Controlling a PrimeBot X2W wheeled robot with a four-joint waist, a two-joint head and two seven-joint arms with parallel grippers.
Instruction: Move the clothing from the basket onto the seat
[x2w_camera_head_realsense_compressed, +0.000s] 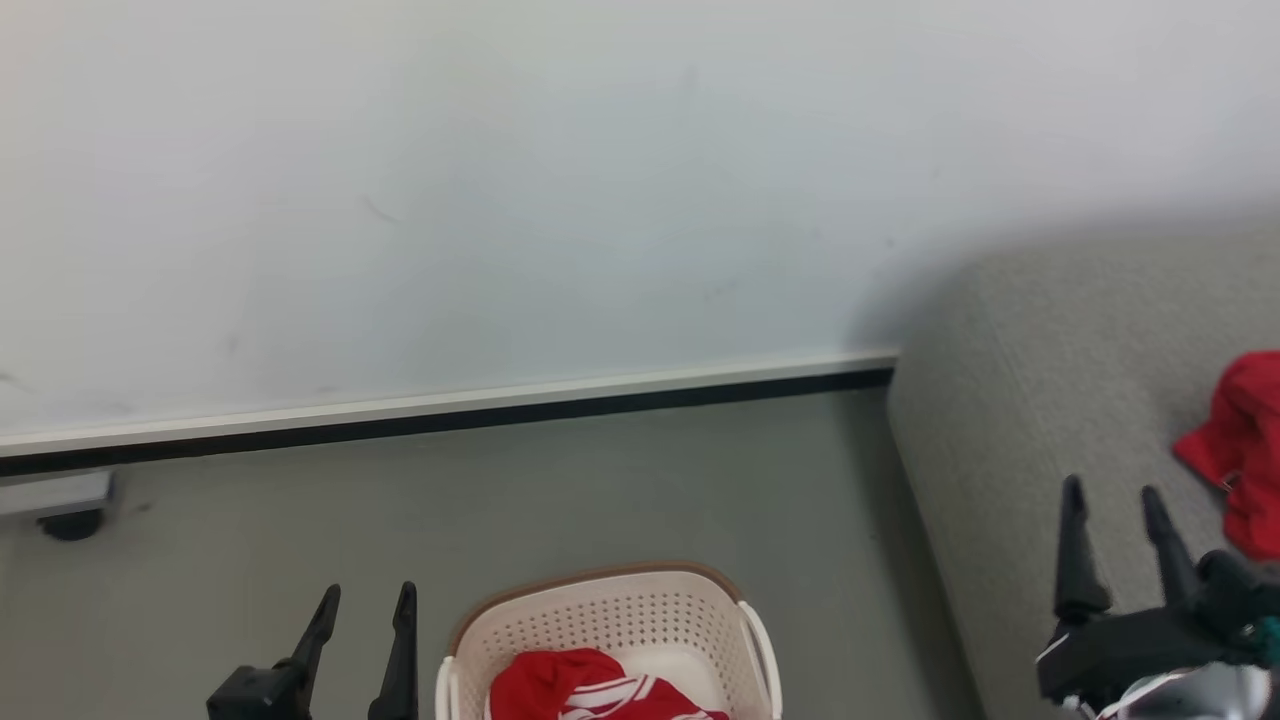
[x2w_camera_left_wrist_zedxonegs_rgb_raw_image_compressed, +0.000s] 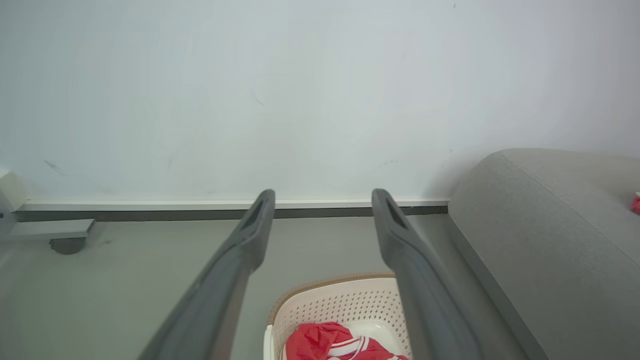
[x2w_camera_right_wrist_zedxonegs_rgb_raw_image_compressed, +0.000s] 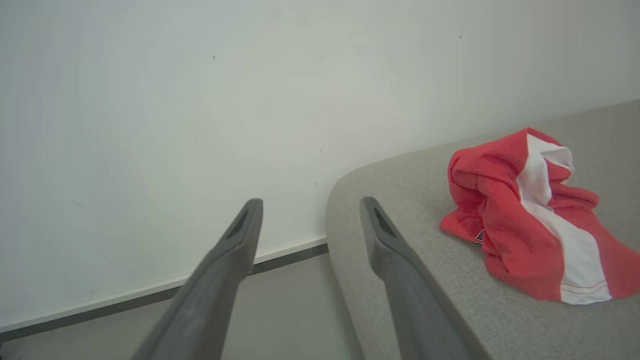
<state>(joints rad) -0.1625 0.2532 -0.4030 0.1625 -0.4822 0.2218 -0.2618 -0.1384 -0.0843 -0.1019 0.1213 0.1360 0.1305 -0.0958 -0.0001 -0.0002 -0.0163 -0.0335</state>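
A cream basket with a brown rim stands on the floor at the bottom centre, also low in the left wrist view. Red clothing with white stripes lies bunched inside it. Another red and white garment lies crumpled on the grey seat at the right. My left gripper hovers open just left of the basket, holding nothing. My right gripper is open over the seat's left part, empty, with the garment to its right.
A white wall with a pale and dark baseboard runs behind the grey floor. A grey base on a dark wheel sits at the far left by the wall.
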